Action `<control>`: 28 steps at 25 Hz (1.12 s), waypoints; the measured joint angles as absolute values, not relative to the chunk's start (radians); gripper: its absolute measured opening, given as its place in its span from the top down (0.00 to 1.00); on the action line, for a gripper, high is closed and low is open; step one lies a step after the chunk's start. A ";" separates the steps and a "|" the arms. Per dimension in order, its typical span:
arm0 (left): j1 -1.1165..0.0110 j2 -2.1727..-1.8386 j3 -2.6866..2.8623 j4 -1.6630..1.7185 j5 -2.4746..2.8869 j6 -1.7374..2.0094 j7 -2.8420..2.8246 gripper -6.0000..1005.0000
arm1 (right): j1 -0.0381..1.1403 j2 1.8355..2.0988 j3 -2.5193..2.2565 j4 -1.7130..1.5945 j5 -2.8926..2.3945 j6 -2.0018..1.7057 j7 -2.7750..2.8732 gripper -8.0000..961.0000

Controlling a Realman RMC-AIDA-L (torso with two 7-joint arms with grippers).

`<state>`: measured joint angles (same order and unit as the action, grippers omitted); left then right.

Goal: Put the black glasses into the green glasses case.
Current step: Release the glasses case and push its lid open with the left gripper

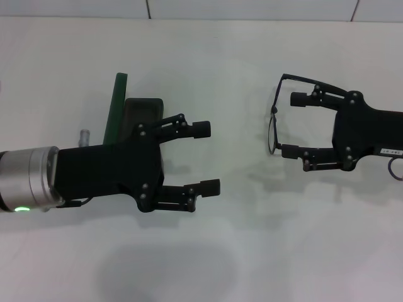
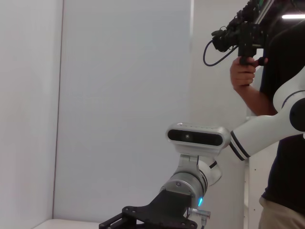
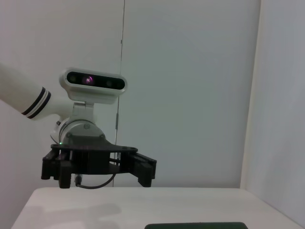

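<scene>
The green glasses case stands open at the left, its green lid upright and its dark base partly hidden under my left arm. My left gripper hovers open just right of the case, with nothing between its fingers. The black glasses sit at the right, front rim toward the case and one thin temple arm running back past my right gripper. That gripper is open, its fingertips at the frame as seen from above; I cannot tell whether they touch it. A dark green edge of the case shows in the right wrist view.
The white table spreads around both arms, and a wall seam runs along its far edge. In the left wrist view a person holding a camera rig stands behind my right arm.
</scene>
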<state>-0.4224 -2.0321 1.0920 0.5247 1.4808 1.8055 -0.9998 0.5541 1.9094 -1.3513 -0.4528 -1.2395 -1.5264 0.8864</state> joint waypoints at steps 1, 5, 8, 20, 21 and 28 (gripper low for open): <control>-0.422 -2.033 1.092 0.525 1.481 1.806 -1.002 0.12 | 0.552 1.909 -1.351 -0.453 -1.240 -1.526 0.886 0.08; -0.416 -2.037 1.089 0.524 1.480 1.805 -1.004 0.12 | 0.549 1.907 -1.351 -0.452 -1.240 -1.528 0.886 0.08; -0.411 -2.049 1.060 0.524 1.470 1.793 -1.035 0.12 | 0.549 1.903 -1.351 -0.452 -1.240 -1.532 0.886 0.08; -0.410 -2.021 0.896 0.961 1.704 1.445 -1.815 0.13 | 0.547 1.895 -1.351 -0.453 -1.239 -1.528 0.886 0.08; -0.409 -2.024 0.889 1.007 1.756 1.435 -1.868 0.13 | 0.545 1.895 -1.351 -0.454 -1.239 -1.527 0.886 0.08; -0.407 -2.067 0.869 1.185 2.065 1.404 -2.076 0.15 | 0.537 1.890 -1.350 -0.454 -1.239 -1.518 0.882 0.08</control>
